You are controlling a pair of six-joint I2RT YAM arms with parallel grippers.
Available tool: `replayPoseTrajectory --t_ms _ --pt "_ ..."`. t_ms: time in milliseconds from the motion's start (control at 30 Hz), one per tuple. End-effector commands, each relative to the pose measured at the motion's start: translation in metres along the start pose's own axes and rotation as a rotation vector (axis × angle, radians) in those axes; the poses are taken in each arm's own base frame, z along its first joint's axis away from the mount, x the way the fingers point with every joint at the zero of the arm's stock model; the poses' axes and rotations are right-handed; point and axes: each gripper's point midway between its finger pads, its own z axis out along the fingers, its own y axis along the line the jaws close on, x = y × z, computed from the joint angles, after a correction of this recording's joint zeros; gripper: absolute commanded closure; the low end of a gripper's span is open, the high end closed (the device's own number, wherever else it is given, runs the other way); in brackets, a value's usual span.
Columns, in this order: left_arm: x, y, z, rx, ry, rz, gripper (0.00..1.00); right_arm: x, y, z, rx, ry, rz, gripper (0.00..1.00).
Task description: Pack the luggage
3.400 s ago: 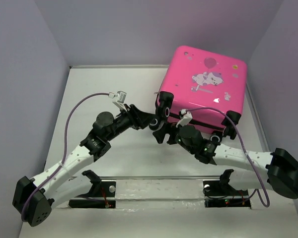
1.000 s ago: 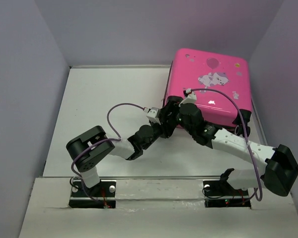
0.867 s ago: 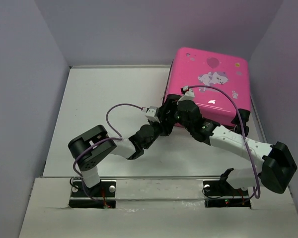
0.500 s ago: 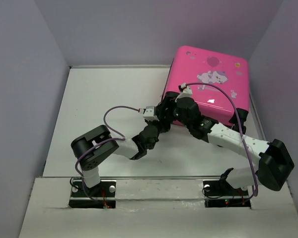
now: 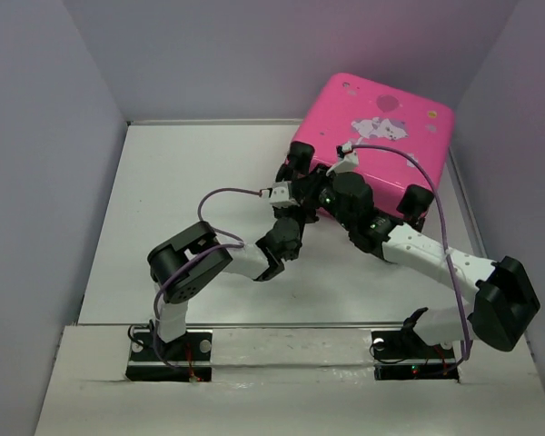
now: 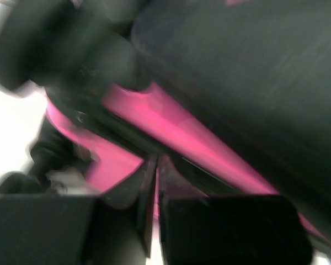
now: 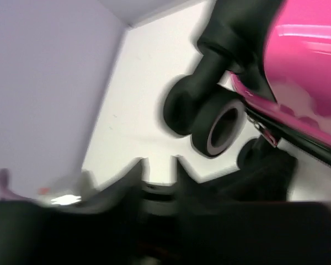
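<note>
The luggage, a hot-pink hard-shell suitcase with a cartoon print, sits closed at the back right, tilted with its wheeled near edge raised. Both grippers meet at that edge's left corner. My left gripper is shut, its tips pressed to the black zipper trim under the pink shell; whether it pinches anything is not clear. My right gripper is drawn in to a narrow gap with nothing in it, just below a black wheel and the shell.
Grey walls close in the white table on the left, back and right; the suitcase lies near the right wall. Two black wheels stick out of its near edge. Purple cables loop over both arms.
Both grippers have closed. The suitcase's near edge has lifted and the case has shifted back. The left arm has swung further right toward it.
</note>
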Motion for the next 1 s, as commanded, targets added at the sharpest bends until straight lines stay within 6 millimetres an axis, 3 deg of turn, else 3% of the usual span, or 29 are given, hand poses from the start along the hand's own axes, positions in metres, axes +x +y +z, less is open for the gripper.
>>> replayPoseTrajectory --t_ms 0,133,300,367,433,467,500,533,567,600,633,667,700,767,867,967 --pt "-0.039 -0.047 0.013 0.094 -0.108 0.064 0.94 0.015 0.152 -0.066 -0.595 0.118 0.025 0.93" --pt "-0.042 -0.029 0.007 0.071 -0.101 0.094 0.94 0.004 0.146 -0.075 -0.575 0.064 0.018 0.93" --pt "-0.034 -0.002 -0.015 0.068 -0.047 0.111 0.94 0.01 0.124 -0.072 -0.49 0.064 -0.017 0.93" --pt "-0.043 0.009 -0.029 0.059 -0.04 0.112 0.94 0.003 0.092 -0.068 -0.348 -0.006 -0.046 0.93" --pt "-0.055 0.017 -0.031 0.032 -0.021 0.109 0.94 -0.007 0.071 -0.078 -0.26 -0.048 -0.105 0.93" --pt "-0.055 0.023 -0.028 0.026 0.013 0.143 0.94 -0.004 0.058 -0.075 -0.206 -0.048 -0.131 0.93" --pt "-0.07 0.033 -0.012 0.001 0.014 0.101 0.9 -0.014 0.053 -0.083 -0.177 -0.075 -0.147 0.91" --pt "-0.056 0.041 -0.01 0.018 0.123 0.127 0.84 -0.015 0.032 -0.085 -0.087 -0.085 -0.192 0.89" --pt "-0.069 0.043 -0.005 0.017 0.134 0.094 0.78 -0.021 0.022 -0.088 -0.042 -0.102 -0.204 0.87" --pt "-0.081 0.066 0.006 -0.036 0.151 0.071 0.58 -0.03 0.011 -0.096 0.009 -0.14 -0.221 0.74" --pt "-0.085 0.067 0.009 -0.02 0.183 0.062 0.51 -0.026 -0.004 -0.1 0.063 -0.119 -0.247 0.64" --pt "-0.101 0.068 0.011 -0.02 0.166 0.052 0.4 -0.028 -0.012 -0.104 0.101 -0.127 -0.257 0.45" --pt "-0.112 0.08 0.014 -0.047 0.159 0.064 0.34 -0.04 -0.024 -0.111 0.164 -0.17 -0.26 0.36" --pt "-0.128 0.085 0.015 -0.052 0.148 0.076 0.22 -0.045 -0.041 -0.118 0.23 -0.184 -0.281 0.23" --pt "-0.139 0.095 0.029 -0.025 0.205 0.106 0.13 -0.068 -0.06 -0.128 0.308 -0.239 -0.291 0.09" --pt "-0.147 0.087 0.044 0.045 0.249 0.136 0.12 -0.095 -0.08 -0.13 0.388 -0.291 -0.296 0.03"
